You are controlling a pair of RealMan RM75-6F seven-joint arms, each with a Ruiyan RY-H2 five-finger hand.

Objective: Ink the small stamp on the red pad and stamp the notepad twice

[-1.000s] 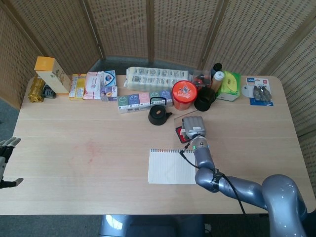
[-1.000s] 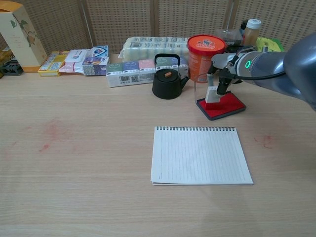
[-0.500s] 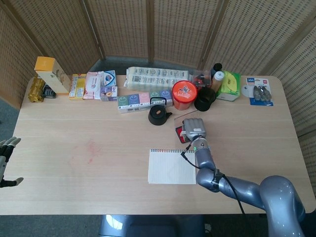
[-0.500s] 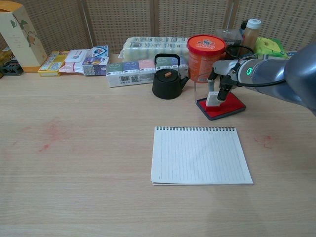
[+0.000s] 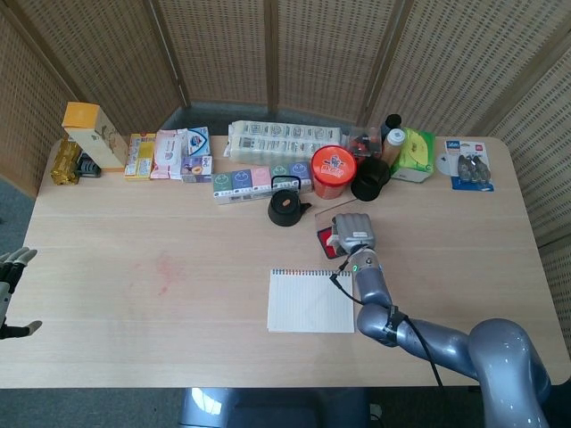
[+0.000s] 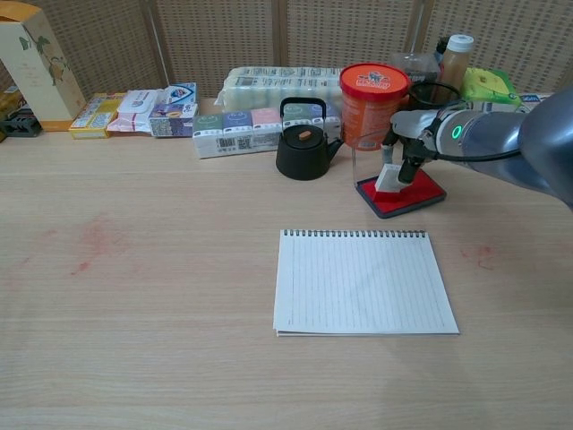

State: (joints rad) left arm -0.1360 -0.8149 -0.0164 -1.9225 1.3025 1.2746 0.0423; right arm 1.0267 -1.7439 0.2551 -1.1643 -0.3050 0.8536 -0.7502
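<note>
My right hand (image 6: 410, 141) (image 5: 353, 231) holds the small white stamp (image 6: 389, 177) over the red ink pad (image 6: 405, 196) (image 5: 328, 241). The stamp is tilted, its lower end at the pad's surface; I cannot tell if it presses flat. In the head view the hand hides the stamp and most of the pad. The lined spiral notepad (image 6: 362, 281) (image 5: 310, 300) lies blank in front of the pad, nearer the table's front edge. My left hand (image 5: 11, 290) hangs off the table's left edge with spread fingers, holding nothing.
Just left of the pad stands a black teapot (image 6: 303, 142), with an orange canister (image 6: 372, 104) behind the pad. A row of boxes and packets (image 6: 240, 112) lines the back. Faint red smears (image 6: 89, 242) mark the left of the table.
The right hand has drifted slightly right with the stamp, which now tilts more over the pad. The left hand has stayed still.
</note>
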